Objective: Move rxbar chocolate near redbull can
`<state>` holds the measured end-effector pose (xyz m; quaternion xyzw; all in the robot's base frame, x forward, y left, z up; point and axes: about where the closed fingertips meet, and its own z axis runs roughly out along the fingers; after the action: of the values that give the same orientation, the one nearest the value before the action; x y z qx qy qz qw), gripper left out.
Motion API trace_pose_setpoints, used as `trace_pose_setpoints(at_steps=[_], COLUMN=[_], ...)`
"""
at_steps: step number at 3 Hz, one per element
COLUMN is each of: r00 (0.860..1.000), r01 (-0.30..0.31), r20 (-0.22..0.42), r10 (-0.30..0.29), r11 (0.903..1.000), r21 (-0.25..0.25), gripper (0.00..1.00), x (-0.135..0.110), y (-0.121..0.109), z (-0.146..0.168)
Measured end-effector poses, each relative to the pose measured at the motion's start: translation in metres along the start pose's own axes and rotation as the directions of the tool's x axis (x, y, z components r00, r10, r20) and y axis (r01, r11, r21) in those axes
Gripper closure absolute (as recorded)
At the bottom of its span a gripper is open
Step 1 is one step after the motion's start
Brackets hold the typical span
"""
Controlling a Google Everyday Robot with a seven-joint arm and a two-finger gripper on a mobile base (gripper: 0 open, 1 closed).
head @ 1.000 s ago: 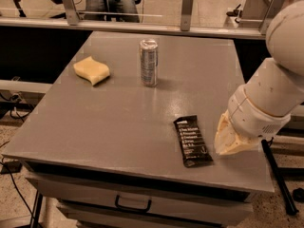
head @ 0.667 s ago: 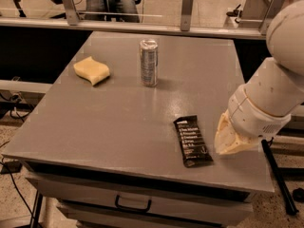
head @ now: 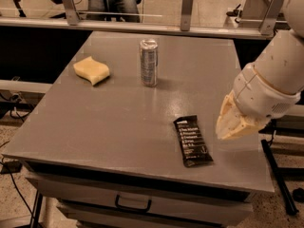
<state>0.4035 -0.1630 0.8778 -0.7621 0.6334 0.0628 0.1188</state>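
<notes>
The rxbar chocolate, a flat black wrapper with white text, lies on the grey table near its front right edge. The redbull can, tall and silver-grey, stands upright at the table's middle back, well apart from the bar. My gripper hangs at the right, just right of the bar and a little above the table. It holds nothing that I can see. The large white arm reaches in from the upper right.
A yellow wavy sponge lies at the back left of the table. A metal rail with posts runs behind the table. A drawer handle shows below the front edge. A black stand is at the right.
</notes>
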Motion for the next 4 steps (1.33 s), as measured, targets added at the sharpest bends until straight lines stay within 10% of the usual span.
trace_pose_setpoints(at_steps=[1,4], r00=[0.999,0.991], r01=[-0.007,-0.065], r20=[0.037,0.114], r10=[0.007,0.072], r11=[1.0000,0.9960], r21=[-0.001,-0.060], gripper=[0.01,0.00], x=[-0.007,-0.022], y=[-0.016,-0.032], z=[-0.003,0.056])
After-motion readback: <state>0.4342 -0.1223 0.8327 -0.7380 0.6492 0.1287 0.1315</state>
